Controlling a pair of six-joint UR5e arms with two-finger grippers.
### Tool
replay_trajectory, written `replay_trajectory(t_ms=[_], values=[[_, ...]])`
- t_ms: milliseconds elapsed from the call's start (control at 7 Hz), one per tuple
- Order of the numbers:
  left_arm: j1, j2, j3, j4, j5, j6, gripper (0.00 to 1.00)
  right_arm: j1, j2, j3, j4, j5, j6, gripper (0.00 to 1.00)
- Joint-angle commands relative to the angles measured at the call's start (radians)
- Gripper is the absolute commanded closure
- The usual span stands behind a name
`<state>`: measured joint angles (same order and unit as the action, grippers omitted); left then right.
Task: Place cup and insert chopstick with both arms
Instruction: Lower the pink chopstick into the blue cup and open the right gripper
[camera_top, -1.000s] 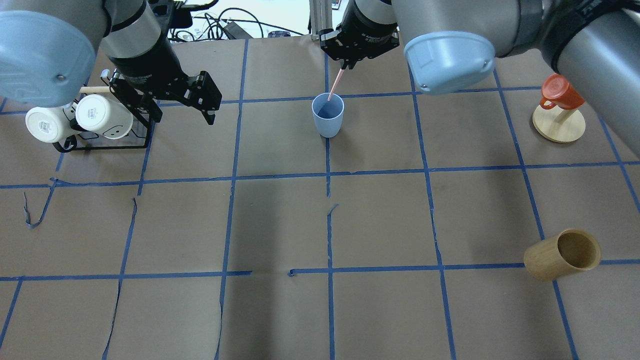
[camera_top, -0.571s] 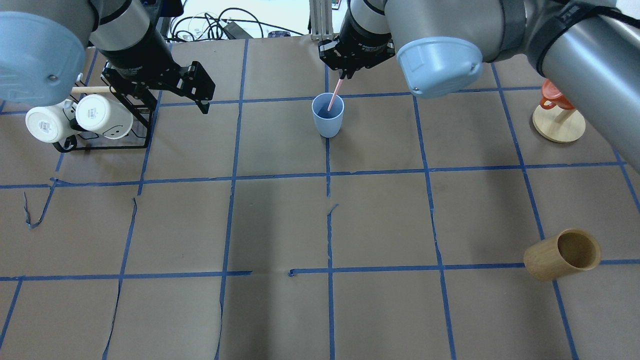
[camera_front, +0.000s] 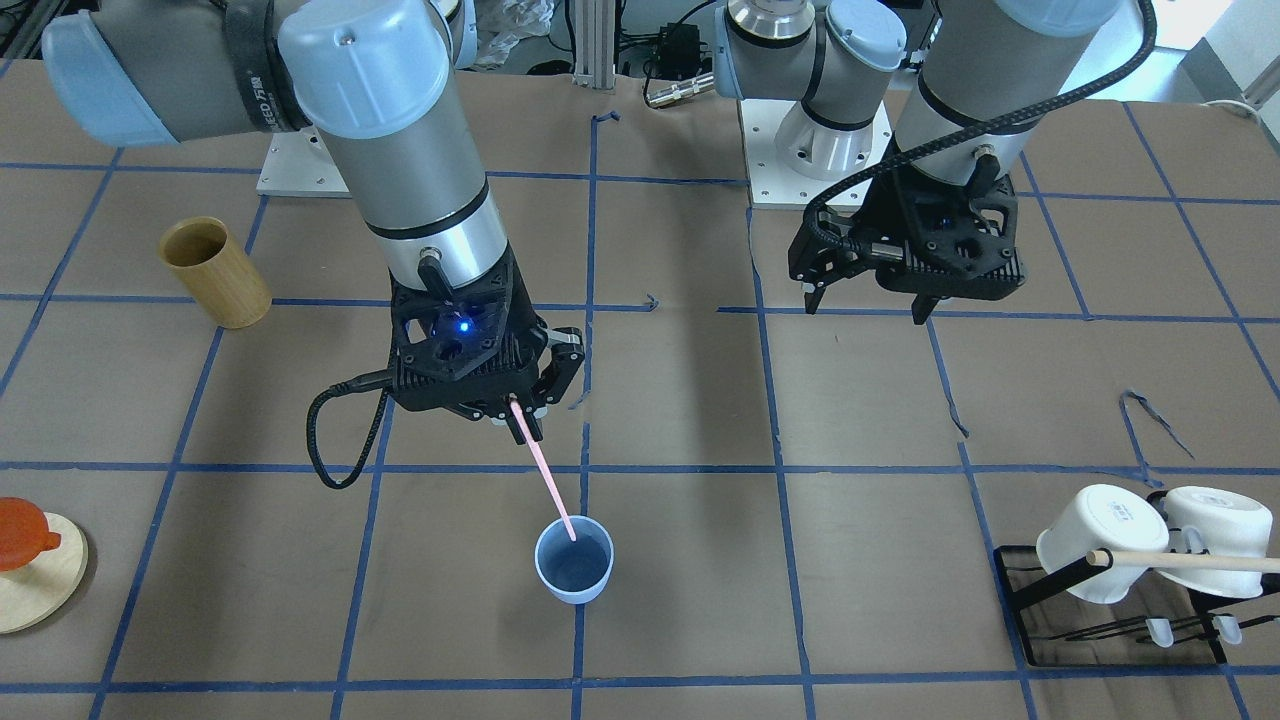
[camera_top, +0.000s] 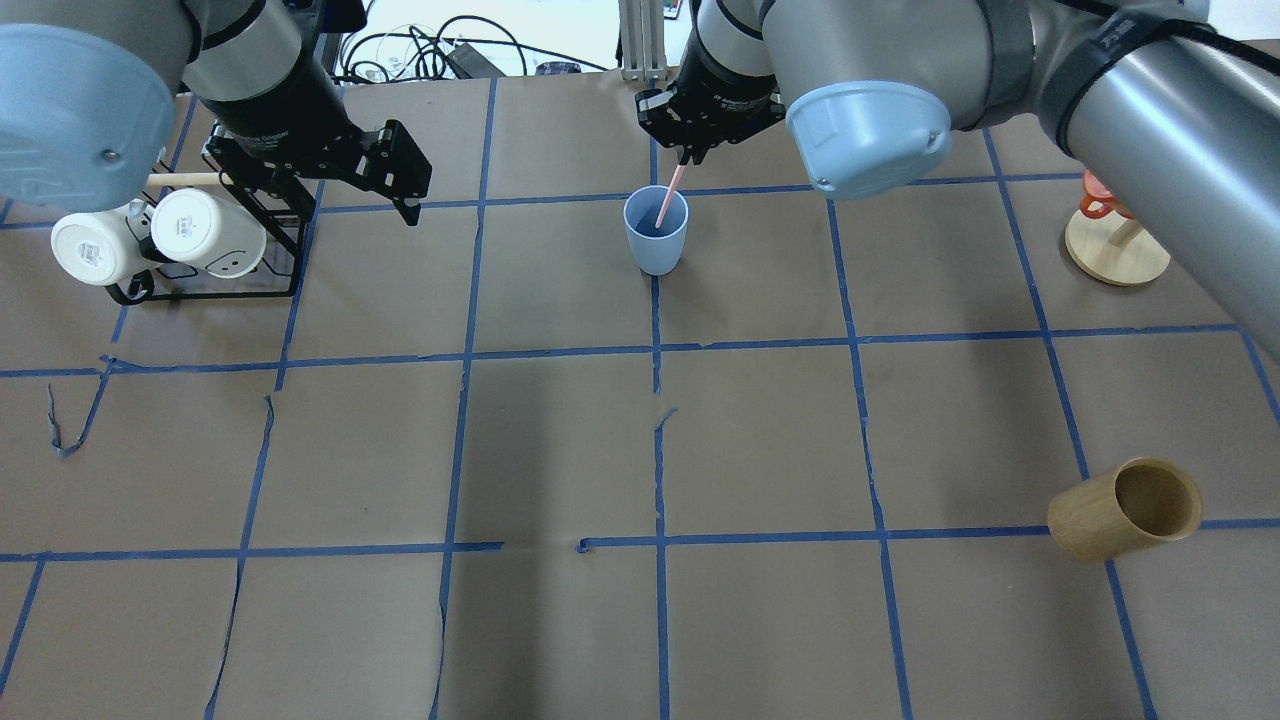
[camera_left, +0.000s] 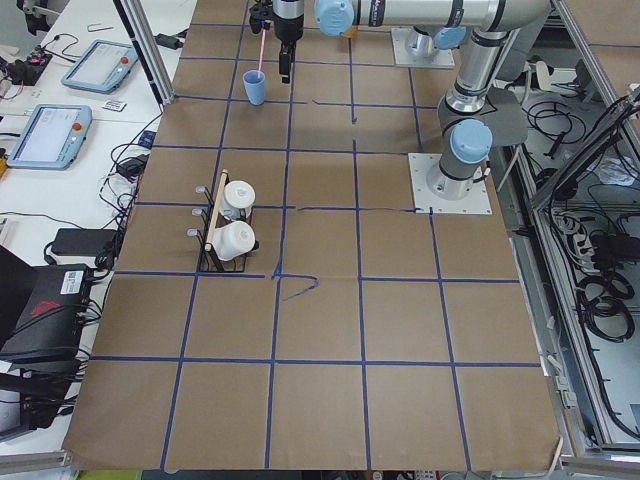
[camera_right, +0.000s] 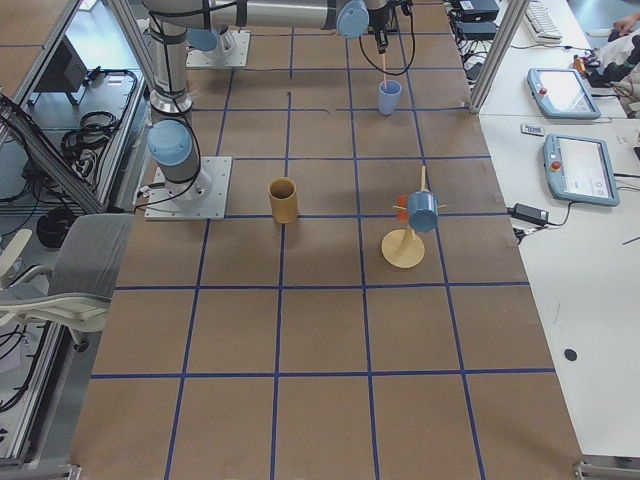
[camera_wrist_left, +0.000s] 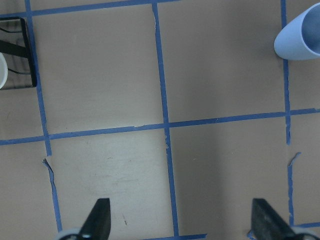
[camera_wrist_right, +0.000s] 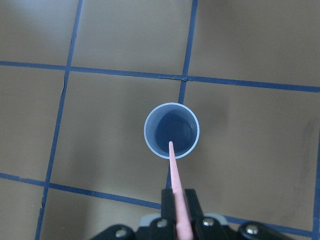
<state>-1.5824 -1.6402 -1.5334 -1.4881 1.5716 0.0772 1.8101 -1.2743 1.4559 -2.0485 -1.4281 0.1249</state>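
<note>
The light-blue cup (camera_top: 656, 233) stands upright on the brown table, also in the front view (camera_front: 574, 559) and the right wrist view (camera_wrist_right: 171, 130). My right gripper (camera_top: 688, 155) is shut on the top of the pale pink chopstick (camera_top: 668, 194) and holds it slanted above the cup. The stick's lower tip is inside the cup's mouth (camera_wrist_right: 171, 145); in the front view the stick (camera_front: 549, 481) runs down from the fingers. My left gripper (camera_top: 400, 190) is open and empty, off to the cup's left; its fingertips (camera_wrist_left: 100, 217) show wide apart above bare table.
A black wire rack (camera_top: 215, 270) with two white mugs (camera_top: 195, 232) and a beige rod stands at the far left. A tan bamboo holder (camera_top: 1125, 508) stands upright at the near right. An orange mug on a wooden stand (camera_top: 1115, 245) is at the far right.
The right gripper has moved a little down and the stick stays in the cup's mouth. The left gripper has stayed almost still, away from the cup.
</note>
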Motion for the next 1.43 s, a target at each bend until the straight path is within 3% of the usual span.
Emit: replay_trajectory(t_ms=[0,429,714,857,1143,1286], values=[[-0.002,0.000,-0.002,0.000,0.002,-0.002,0.00,0.000,0.026,-0.003,0.004,0.000,-0.077,1.00],[-0.007,0.000,-0.004,-0.001,0.007,-0.002,0.00,0.000,0.035,-0.003,0.004,0.000,-0.181,1.00],[-0.007,0.000,-0.007,-0.001,0.010,-0.002,0.00,0.000,0.035,-0.003,0.005,0.002,-0.186,0.50],[-0.008,0.000,-0.007,-0.001,0.011,-0.002,0.00,0.000,0.036,-0.005,0.004,0.024,-0.179,0.03],[-0.008,-0.001,-0.007,-0.003,0.011,-0.002,0.00,-0.005,0.026,-0.009,0.025,0.035,-0.171,0.00],[-0.008,-0.001,-0.007,-0.003,0.011,-0.002,0.00,-0.047,-0.021,-0.012,0.118,0.028,-0.171,0.00]])
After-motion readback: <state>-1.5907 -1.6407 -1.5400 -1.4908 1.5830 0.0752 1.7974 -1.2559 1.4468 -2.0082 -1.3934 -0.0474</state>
